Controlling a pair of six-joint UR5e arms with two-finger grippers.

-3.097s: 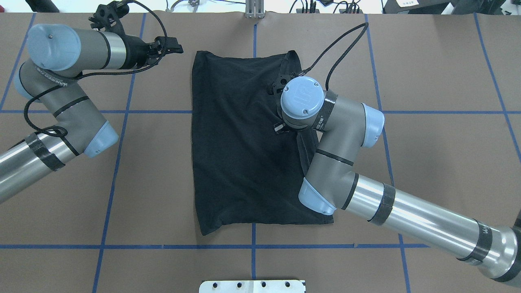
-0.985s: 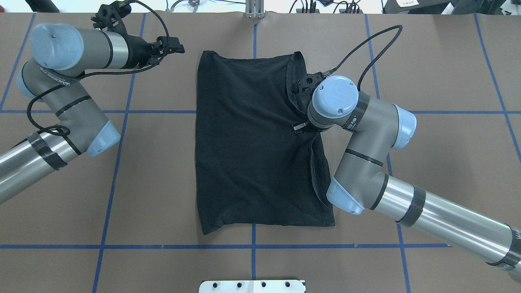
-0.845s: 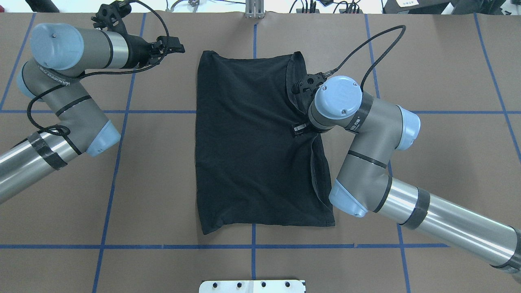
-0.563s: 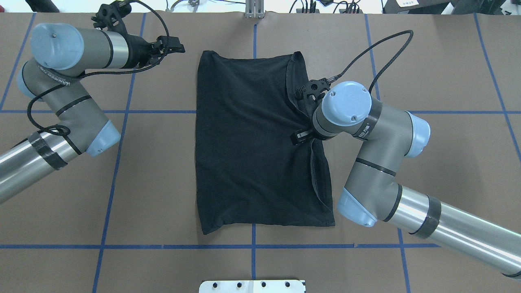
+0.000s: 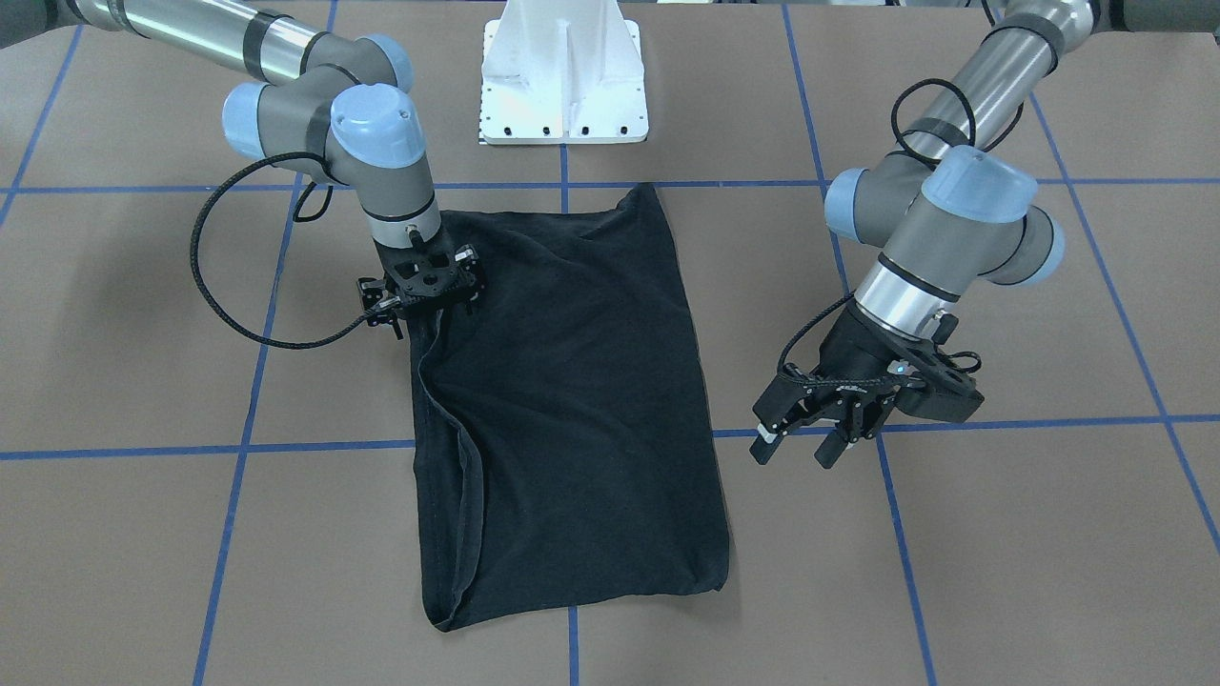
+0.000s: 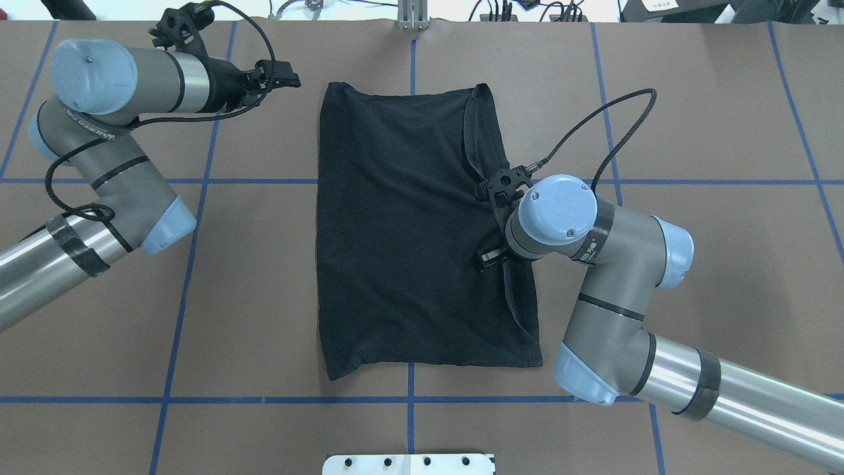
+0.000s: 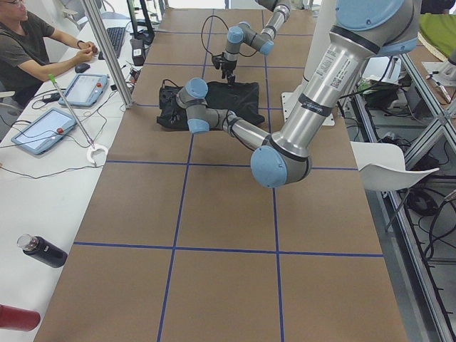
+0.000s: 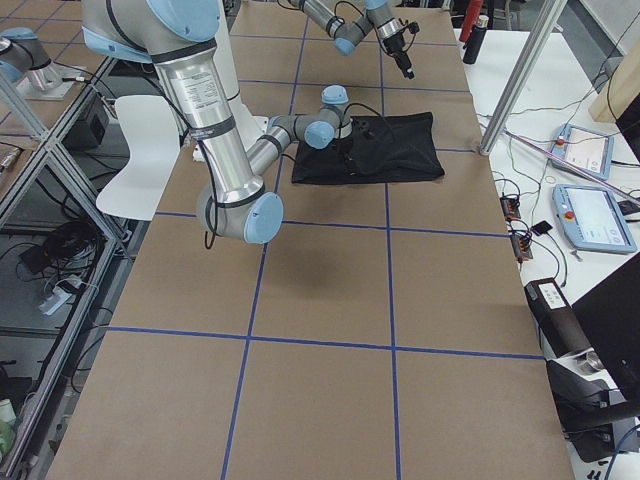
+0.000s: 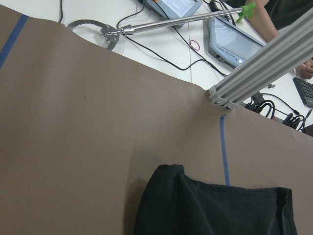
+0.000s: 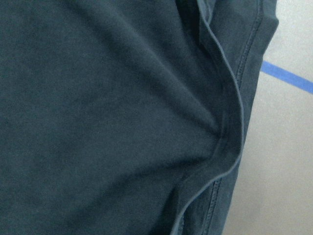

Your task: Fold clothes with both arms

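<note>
The black T-shirt (image 6: 395, 231) lies folded into a long rectangle in the middle of the table, plain side up, and also shows in the front view (image 5: 572, 400). My right gripper (image 5: 429, 307) points straight down on the shirt's right edge, about halfway along it. Its fingers are hard to make out against the black cloth and under the wrist (image 6: 550, 211), but it is open. The right wrist view shows cloth, a hemmed edge (image 10: 230, 122) and some taped table. My left gripper (image 5: 796, 448) is open and empty above bare table, left of the shirt's far corner (image 6: 290, 74).
The white pedestal base (image 5: 564, 76) stands at the near table edge. Blue tape lines (image 6: 264, 181) grid the brown table. An aluminium post (image 9: 264, 68) stands at the far edge, with tablets and an operator (image 7: 28, 43) beyond.
My right gripper has moved along the shirt's right edge from the far part toward the robot's side. The shirt slid slightly right early on, then stayed put. The left arm has not moved.
</note>
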